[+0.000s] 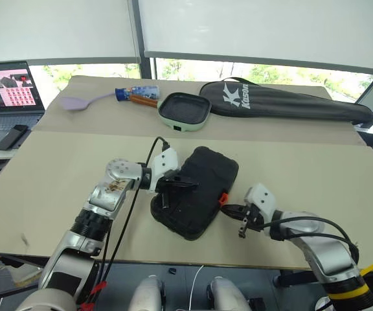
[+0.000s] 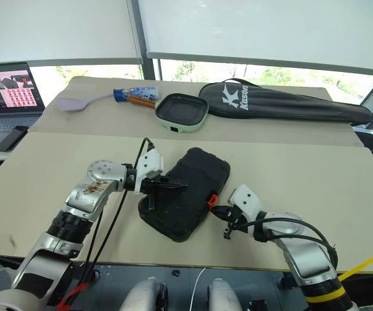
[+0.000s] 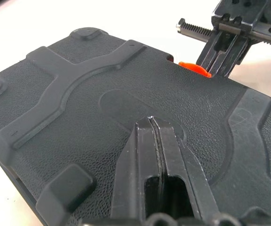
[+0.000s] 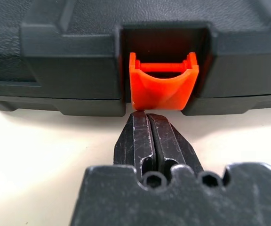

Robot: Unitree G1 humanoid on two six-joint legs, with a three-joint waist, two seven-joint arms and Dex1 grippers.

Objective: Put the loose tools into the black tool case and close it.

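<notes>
A beige bench (image 1: pixel 303 175) is standing before bright windows. The closed black moulded plastic tool case (image 1: pixel 196 191) is lying near its front edge. The left gripper (image 3: pixel 155 123), jaws together, is resting on the lid; the right gripper (image 4: pixel 148 114), jaws together, is touching the orange latch (image 4: pixel 163 87).

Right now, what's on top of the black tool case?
The left gripper, jaws shut, rests on the lid of the closed black tool case. The right gripper, jaws shut, sits at the orange latch. The lid covers whatever is inside.

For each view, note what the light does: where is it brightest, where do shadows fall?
Left eye view: bright windows behind, soft shadow beside the tool case. Right wrist view: orange latch well lit, dark recess above, shadow under the case edge. Left wrist view: table washed out pale, left gripper dark.
</notes>
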